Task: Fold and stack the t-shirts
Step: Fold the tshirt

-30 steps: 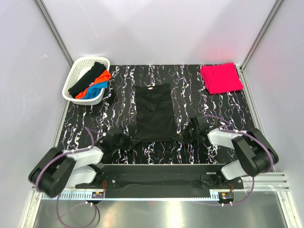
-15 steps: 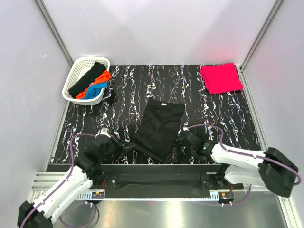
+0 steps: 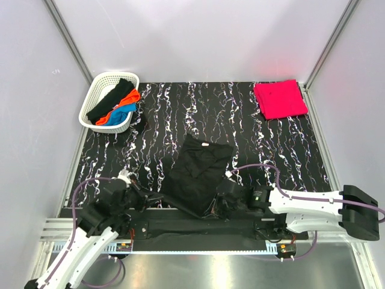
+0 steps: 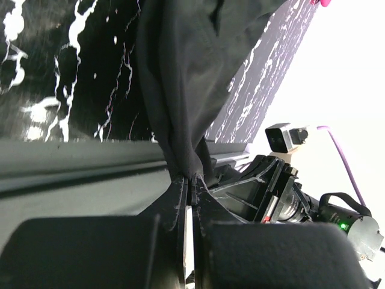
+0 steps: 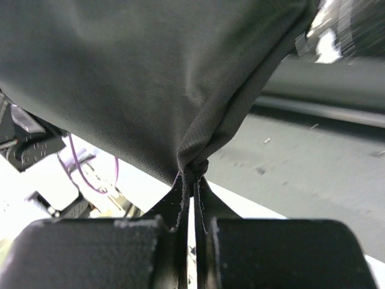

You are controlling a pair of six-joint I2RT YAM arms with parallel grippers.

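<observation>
Left fingers (image 4: 183, 195): pinched shut on black shirt (image 3: 198, 174), hem corner.
Right fingers (image 5: 183, 198): pinched on its other corner.
Change: shirt dragged back with them, now skewed; fold pending.

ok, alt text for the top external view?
A black t-shirt lies skewed on the dark marbled table, its near corners pinched by the left tool and right tool. A folded pink-red t-shirt sits at the far right corner. A white basket at far left holds black, orange and blue cloth.
</observation>
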